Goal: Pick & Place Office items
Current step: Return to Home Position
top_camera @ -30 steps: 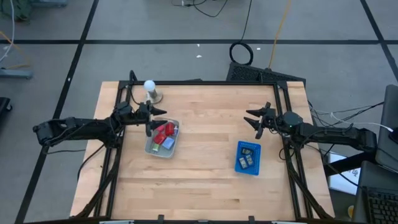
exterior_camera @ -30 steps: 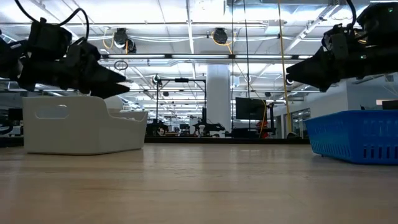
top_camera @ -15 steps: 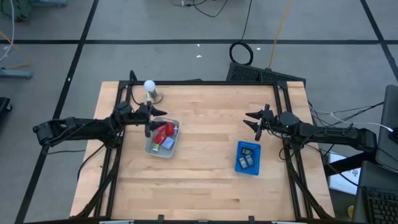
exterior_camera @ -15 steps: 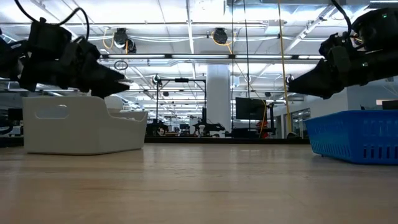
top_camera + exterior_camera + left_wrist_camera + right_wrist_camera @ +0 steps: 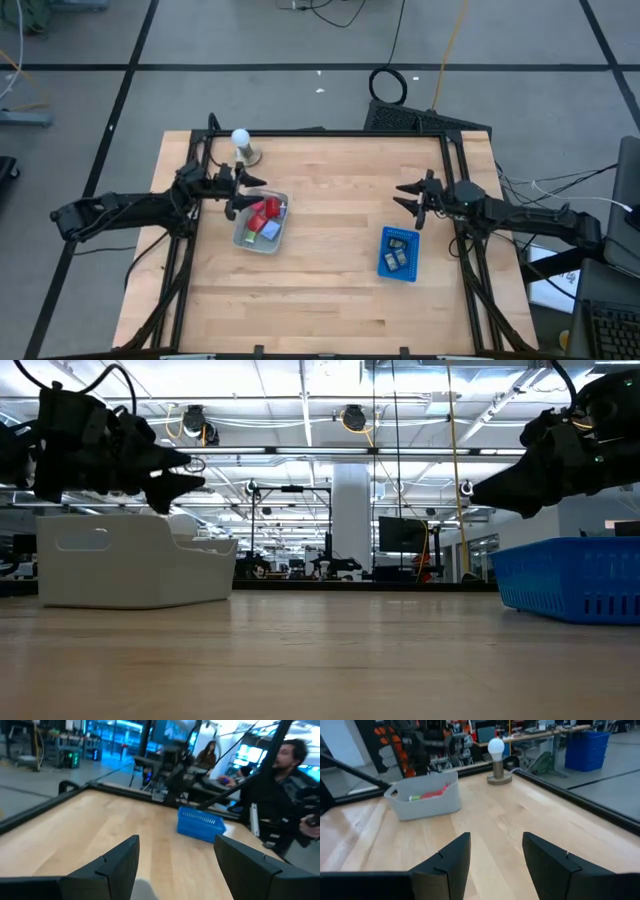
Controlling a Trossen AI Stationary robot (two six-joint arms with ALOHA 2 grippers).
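Both sets of jaws are spread and empty: left gripper point(image 5: 243, 191) over a corner of the grey tray point(image 5: 240, 241), right gripper point(image 5: 401, 194) near the blue tray point(image 5: 384, 263). Office items point(image 5: 264, 214) sit inside both trays, so I'd guess nothing's left to grab.

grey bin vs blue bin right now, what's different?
Grey bin has solid pale walls; blue bin has slotted walls. Grey bin sits left on the table, blue bin right. Grey bin holds red and lavender pieces; blue bin holds small darker pieces. Both are open-topped rectangles, upright on the wood.
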